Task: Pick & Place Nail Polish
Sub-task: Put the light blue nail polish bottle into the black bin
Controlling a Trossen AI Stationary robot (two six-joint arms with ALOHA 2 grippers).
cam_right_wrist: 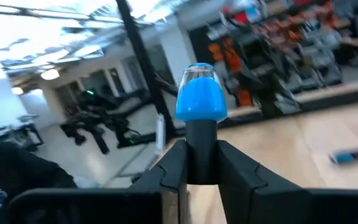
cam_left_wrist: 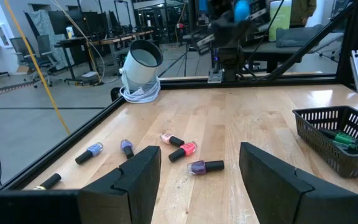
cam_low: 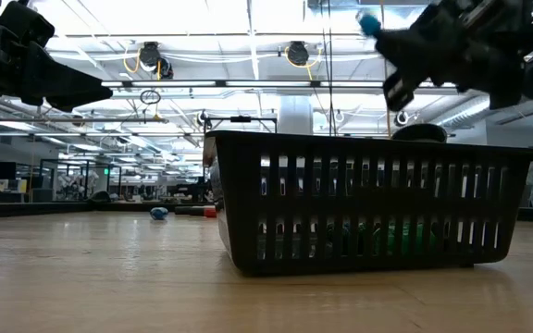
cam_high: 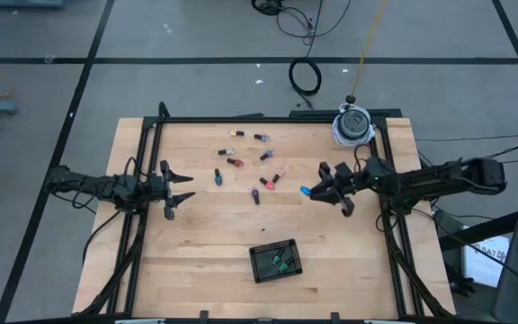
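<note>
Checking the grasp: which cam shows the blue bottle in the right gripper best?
Right wrist view. The blue nail polish bottle stands mid-frame, its dark cap pinched in the right gripper. High view shows a blue speck at the fingertips; low view a small blue tip above the basket; left wrist view a distant blue blob.

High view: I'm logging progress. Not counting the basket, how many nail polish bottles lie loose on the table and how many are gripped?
Loose nail polish bottles on the table: 9
Blue bottle in the right gripper: 1
Total: 10
</note>
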